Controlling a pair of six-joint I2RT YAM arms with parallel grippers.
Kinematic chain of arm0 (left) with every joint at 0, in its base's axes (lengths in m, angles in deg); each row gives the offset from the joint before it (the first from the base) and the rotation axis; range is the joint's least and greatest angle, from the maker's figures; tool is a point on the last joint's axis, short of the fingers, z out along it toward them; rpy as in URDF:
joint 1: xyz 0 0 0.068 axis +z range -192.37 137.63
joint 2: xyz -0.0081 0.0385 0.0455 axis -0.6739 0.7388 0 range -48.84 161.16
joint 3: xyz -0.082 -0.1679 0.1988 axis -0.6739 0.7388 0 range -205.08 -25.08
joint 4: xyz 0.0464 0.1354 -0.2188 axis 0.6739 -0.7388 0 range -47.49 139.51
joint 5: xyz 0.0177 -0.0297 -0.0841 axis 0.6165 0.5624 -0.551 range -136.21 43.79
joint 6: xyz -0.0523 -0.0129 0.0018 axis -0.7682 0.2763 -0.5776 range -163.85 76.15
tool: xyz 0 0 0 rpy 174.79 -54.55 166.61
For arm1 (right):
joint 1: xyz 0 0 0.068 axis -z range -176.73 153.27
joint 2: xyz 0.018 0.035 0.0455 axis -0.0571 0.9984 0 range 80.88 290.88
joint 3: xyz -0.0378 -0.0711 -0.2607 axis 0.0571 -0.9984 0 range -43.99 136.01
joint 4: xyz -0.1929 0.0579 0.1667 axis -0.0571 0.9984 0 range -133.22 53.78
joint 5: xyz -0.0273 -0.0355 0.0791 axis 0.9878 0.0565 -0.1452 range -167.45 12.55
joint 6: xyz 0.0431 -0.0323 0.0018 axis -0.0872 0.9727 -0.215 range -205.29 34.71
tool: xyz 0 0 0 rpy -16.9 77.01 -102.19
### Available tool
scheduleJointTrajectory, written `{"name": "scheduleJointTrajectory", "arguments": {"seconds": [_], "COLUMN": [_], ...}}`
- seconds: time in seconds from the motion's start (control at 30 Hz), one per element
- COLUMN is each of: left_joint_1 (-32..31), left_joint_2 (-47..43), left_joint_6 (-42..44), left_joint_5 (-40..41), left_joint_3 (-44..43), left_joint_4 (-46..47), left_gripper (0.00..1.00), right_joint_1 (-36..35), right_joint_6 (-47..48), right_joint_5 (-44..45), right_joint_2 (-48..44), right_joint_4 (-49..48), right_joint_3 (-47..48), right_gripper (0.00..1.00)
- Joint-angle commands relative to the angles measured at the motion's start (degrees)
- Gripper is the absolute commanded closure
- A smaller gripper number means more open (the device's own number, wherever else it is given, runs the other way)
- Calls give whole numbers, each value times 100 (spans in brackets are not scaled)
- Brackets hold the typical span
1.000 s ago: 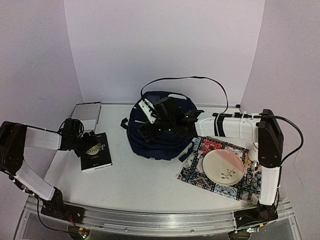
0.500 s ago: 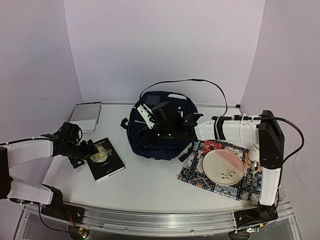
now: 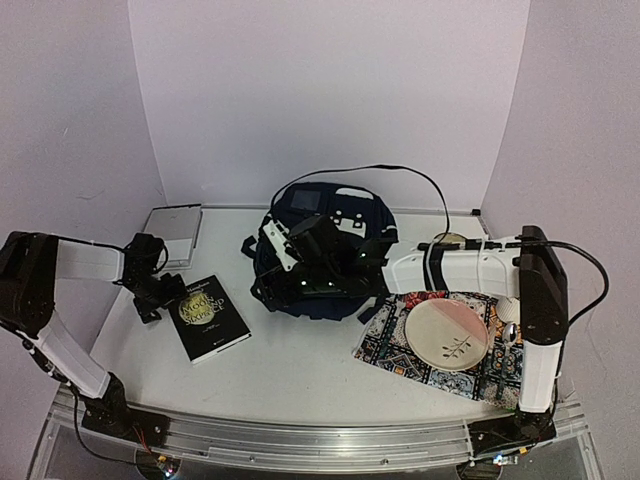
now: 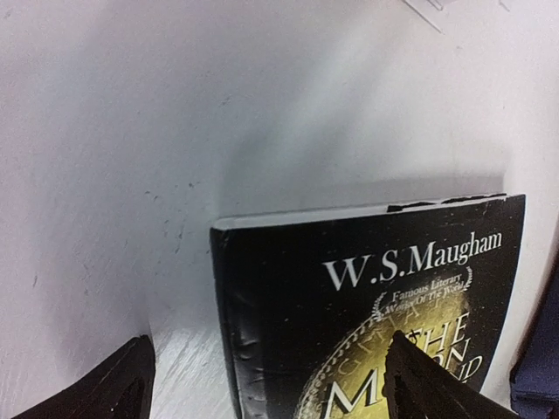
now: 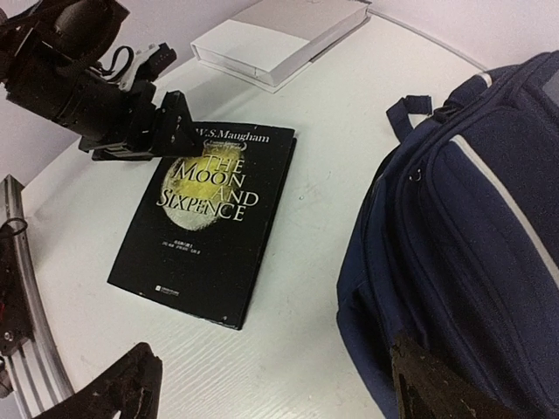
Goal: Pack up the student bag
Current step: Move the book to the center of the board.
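The student bag (image 3: pixel 335 215), dark navy with white trim, stands at the back middle of the table; its side fills the right of the right wrist view (image 5: pixel 472 218). A black book (image 3: pixel 208 315), "The Moon and Sixpence", lies flat left of it and shows in the right wrist view (image 5: pixel 210 218). My left gripper (image 3: pixel 163 293) is open at the book's top left corner (image 4: pixel 349 297), one finger (image 4: pixel 428 384) above the cover, the other over the table. My right gripper (image 3: pixel 290 275) hangs open at the bag's front left side, holding nothing, over bare table (image 5: pixel 275 393).
A white box (image 3: pixel 172 232) lies at the back left, also in the right wrist view (image 5: pixel 279 35). A patterned mat (image 3: pixel 395 345) at the right carries a cream plate (image 3: pixel 447 333), with a cup (image 3: pixel 508 300) beside it. A black cable arcs over the bag.
The book has slid nearer and turned slightly. My left arm has drawn back to the book's top corner. My right gripper has come off the bag's top to its front left side.
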Motion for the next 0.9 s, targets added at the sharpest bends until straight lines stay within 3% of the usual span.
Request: {"name": "scheduleJointTrajectory", "arguments": {"seconds": [0.0, 0.47, 0.7, 0.87], "left_joint_1": [-278, -2001, -3088, -3173], "left_joint_2": [357, -158, -209, -702], "left_joint_6": [328, -19, -227, -640], "left_joint_5": [-390, -482, -616, -671], "left_joint_3": [30, 742, 458, 477], "left_joint_4": [62, 75, 72, 69], "left_gripper": [9, 26, 27, 24], "right_joint_1": [-120, -427, -442, -423], "right_joint_6": [-810, -1430, -1789, -1752], "right_joint_5": [-243, -250, -370, -176], "right_joint_2": [34, 260, 423, 515], "right_joint_4": [408, 941, 1045, 1214], "right_joint_3": [249, 52, -21, -93], "right_gripper": [9, 11, 13, 13]}}
